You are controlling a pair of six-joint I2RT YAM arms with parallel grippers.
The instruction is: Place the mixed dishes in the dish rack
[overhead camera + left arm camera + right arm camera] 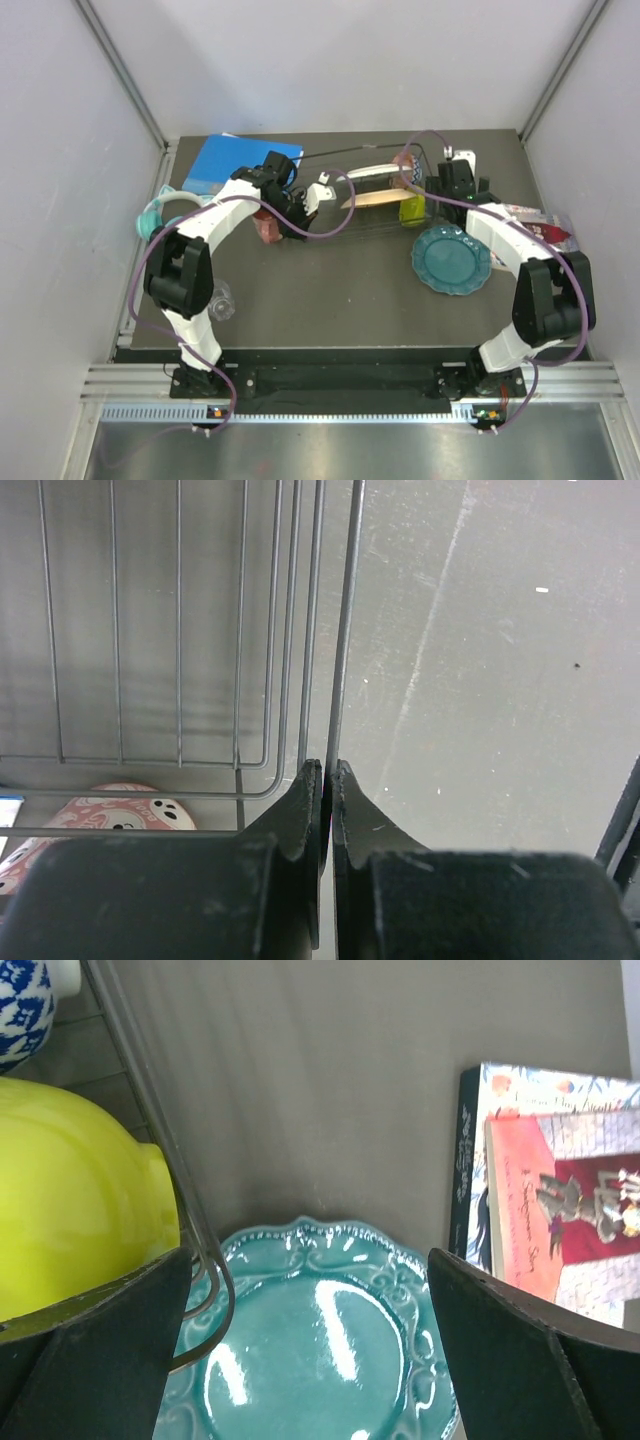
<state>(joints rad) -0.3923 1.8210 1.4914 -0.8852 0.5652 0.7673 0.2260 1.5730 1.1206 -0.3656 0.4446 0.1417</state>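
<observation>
The black wire dish rack (365,215) stands mid-table at the back. In it are a white plate (372,170), a peach plate (375,199) and the lime bowl (412,211). My left gripper (303,217) is at the rack's left side, shut on one thin rim wire (345,630). The red patterned bowl (112,811) lies just outside that rim, close to my left gripper (329,771). My right gripper (310,1340) hangs open over the teal scalloped plate (320,1350), its left finger by the rack's corner wire (165,1160) and the lime bowl (70,1190).
A clear glass (222,300) stands near the left arm's base. Teal headphones (160,213) and a blue book (240,160) lie at the back left. Picture books (560,1200) lie right of the teal plate (452,258). A blue-and-white piece (20,1000) sits in the rack.
</observation>
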